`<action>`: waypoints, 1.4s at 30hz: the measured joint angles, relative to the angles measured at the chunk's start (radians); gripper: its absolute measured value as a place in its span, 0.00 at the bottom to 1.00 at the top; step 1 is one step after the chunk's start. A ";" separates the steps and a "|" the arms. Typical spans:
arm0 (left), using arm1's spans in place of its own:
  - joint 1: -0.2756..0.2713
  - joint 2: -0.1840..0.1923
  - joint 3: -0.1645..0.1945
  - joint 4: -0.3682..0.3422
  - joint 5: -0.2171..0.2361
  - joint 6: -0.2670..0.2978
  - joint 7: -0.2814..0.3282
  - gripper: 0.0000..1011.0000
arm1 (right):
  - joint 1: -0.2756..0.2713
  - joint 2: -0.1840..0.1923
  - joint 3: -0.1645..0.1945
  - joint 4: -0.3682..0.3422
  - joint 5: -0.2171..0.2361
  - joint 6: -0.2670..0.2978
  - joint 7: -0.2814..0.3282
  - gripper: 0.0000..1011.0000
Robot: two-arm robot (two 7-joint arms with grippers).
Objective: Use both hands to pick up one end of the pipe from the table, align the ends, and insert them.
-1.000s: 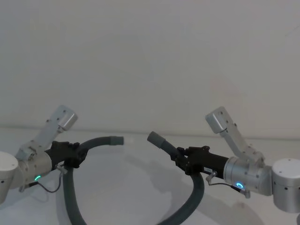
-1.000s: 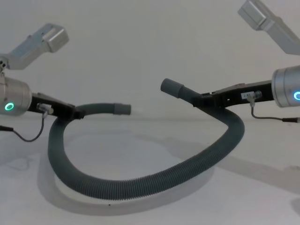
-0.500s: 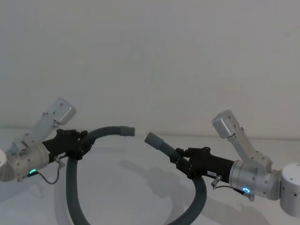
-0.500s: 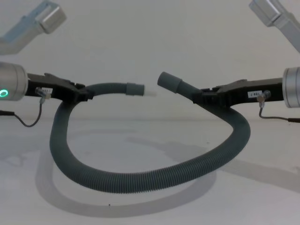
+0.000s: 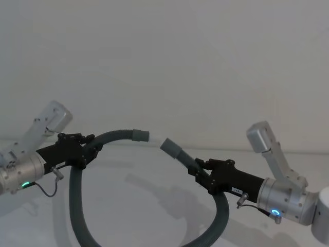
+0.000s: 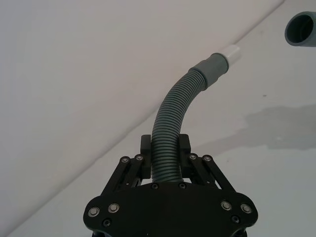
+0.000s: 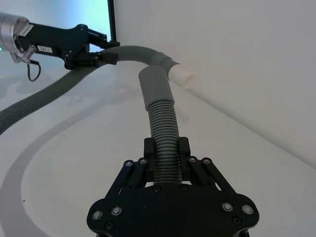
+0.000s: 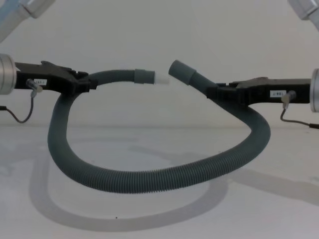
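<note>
The pipe (image 8: 149,181), a dark grey corrugated hose, hangs in a loop above the white table (image 8: 279,214), its shadow beneath it. My left gripper (image 8: 82,82) is shut on the hose a little behind the cuff (image 8: 144,76) with the white spigot tip (image 8: 160,78). My right gripper (image 8: 219,92) is shut on the hose behind the hollow cuff (image 8: 182,72). The ends nearly meet in mid-air with a small gap. The spigot end lies level, and the hollow cuff slopes up towards it. In the left wrist view the left gripper (image 6: 164,148) clamps the hose; in the right wrist view the right gripper (image 7: 167,148) does.
A plain white wall (image 5: 164,62) stands close behind the table. Thin black cables (image 8: 20,117) dangle under both wrists. A dark vertical frame edge (image 7: 109,19) shows at the far left of the room in the right wrist view.
Both arms have risen and the left end has moved inward, bringing the two ends from well apart to almost touching. The loop has lifted higher off the table.
</note>
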 joint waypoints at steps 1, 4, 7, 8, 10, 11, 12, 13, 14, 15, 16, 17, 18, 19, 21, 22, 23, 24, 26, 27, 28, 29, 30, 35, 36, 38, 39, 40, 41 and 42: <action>0.003 0.005 -0.002 -0.006 -0.004 -0.006 -0.004 0.28 | -0.003 0.000 0.003 -0.001 0.004 -0.003 0.001 0.25; 0.010 0.014 -0.007 -0.019 -0.013 -0.018 -0.010 0.28 | -0.015 0.003 0.015 -0.005 0.022 -0.017 0.004 0.25; 0.017 0.023 -0.012 -0.033 -0.023 -0.029 -0.018 0.28 | -0.024 0.007 0.024 -0.009 0.033 -0.028 0.005 0.25; 0.018 0.025 -0.013 -0.036 -0.026 -0.032 -0.020 0.28 | -0.026 0.008 0.025 -0.010 0.037 -0.031 0.006 0.25; 0.022 0.029 -0.014 -0.042 -0.030 -0.036 -0.023 0.28 | -0.034 0.012 0.029 -0.013 0.044 -0.038 0.009 0.25; 0.025 0.033 -0.017 -0.049 -0.034 -0.041 -0.026 0.28 | -0.036 0.013 0.030 -0.014 0.045 -0.039 0.009 0.25; 0.027 0.035 -0.017 -0.054 -0.036 -0.043 -0.027 0.28 | -0.041 0.016 0.032 -0.016 0.050 -0.043 0.010 0.25; 0.030 0.039 -0.019 -0.061 -0.041 -0.048 -0.030 0.28 | -0.043 0.017 0.032 -0.017 0.052 -0.045 0.011 0.25; 0.031 0.040 -0.020 -0.065 -0.043 -0.050 -0.031 0.28 | -0.045 0.018 0.033 -0.018 0.053 -0.046 0.011 0.25; 0.033 0.042 -0.021 -0.069 -0.046 -0.052 -0.032 0.28 | -0.049 0.021 0.034 -0.022 0.057 -0.050 0.012 0.25; 0.037 0.046 -0.023 -0.079 -0.050 -0.056 -0.034 0.28 | -0.051 0.022 0.034 -0.023 0.057 -0.050 0.012 0.25; 0.039 0.048 -0.024 -0.083 -0.051 -0.057 -0.035 0.28 | -0.053 0.024 0.034 -0.025 0.060 -0.052 0.012 0.25; 0.041 0.050 -0.025 -0.088 -0.054 -0.060 -0.035 0.28 | -0.056 0.025 0.034 -0.028 0.061 -0.053 0.013 0.25; 0.045 0.054 -0.027 -0.099 -0.058 -0.063 -0.036 0.28 | -0.061 0.029 0.035 -0.034 0.064 -0.055 0.013 0.25; 0.049 0.057 -0.028 -0.108 -0.063 -0.066 -0.038 0.28 | -0.069 0.033 0.035 -0.043 0.066 -0.058 0.014 0.25; 0.052 0.060 -0.029 -0.117 -0.066 -0.068 -0.039 0.28 | -0.072 0.035 0.035 -0.048 0.067 -0.059 0.014 0.25; 0.055 0.061 -0.030 -0.123 -0.068 -0.069 -0.040 0.28 | -0.077 0.038 0.034 -0.054 0.069 -0.060 0.014 0.25; 0.057 0.063 -0.030 -0.128 -0.071 -0.071 -0.041 0.28 | -0.079 0.039 0.034 -0.057 0.070 -0.061 0.014 0.25; 0.062 0.067 -0.031 -0.141 -0.076 -0.073 -0.043 0.28 | -0.082 0.041 0.034 -0.063 0.071 -0.061 0.014 0.25; 0.064 0.068 -0.031 -0.147 -0.078 -0.074 -0.044 0.28 | -0.084 0.043 0.034 -0.066 0.071 -0.062 0.014 0.25; 0.065 0.069 -0.031 -0.150 -0.080 -0.074 -0.045 0.28 | -0.087 0.045 0.033 -0.073 0.072 -0.063 0.014 0.25; 0.070 0.073 -0.031 -0.160 -0.083 -0.075 -0.047 0.28 | -0.088 0.046 0.033 -0.076 0.073 -0.063 0.013 0.25; 0.073 0.076 -0.031 -0.170 -0.086 -0.075 -0.049 0.28 | -0.089 0.047 0.033 -0.078 0.074 -0.064 0.013 0.25; 0.082 0.085 -0.030 -0.193 -0.093 -0.074 -0.053 0.28 | -0.096 0.054 0.032 -0.097 0.078 -0.065 0.008 0.25; 0.086 0.089 -0.029 -0.203 -0.095 -0.073 -0.055 0.28 | -0.098 0.056 0.031 -0.101 0.079 -0.065 0.006 0.25; 0.090 0.093 -0.029 -0.212 -0.098 -0.070 -0.056 0.28 | -0.099 0.057 0.031 -0.105 0.080 -0.065 0.004 0.25; 0.094 0.096 -0.028 -0.222 -0.100 -0.067 -0.057 0.28 | -0.099 0.058 0.031 -0.107 0.080 -0.065 0.003 0.25; 0.096 0.099 -0.027 -0.228 -0.101 -0.065 -0.058 0.28 | -0.100 0.059 0.031 -0.111 0.083 -0.064 0.000 0.25; 0.098 0.102 -0.027 -0.233 -0.102 -0.063 -0.058 0.28 | -0.100 0.060 0.031 -0.112 0.083 -0.063 -0.001 0.25; 0.100 0.104 -0.027 -0.237 -0.103 -0.061 -0.058 0.28 | -0.100 0.061 0.031 -0.114 0.084 -0.062 -0.002 0.25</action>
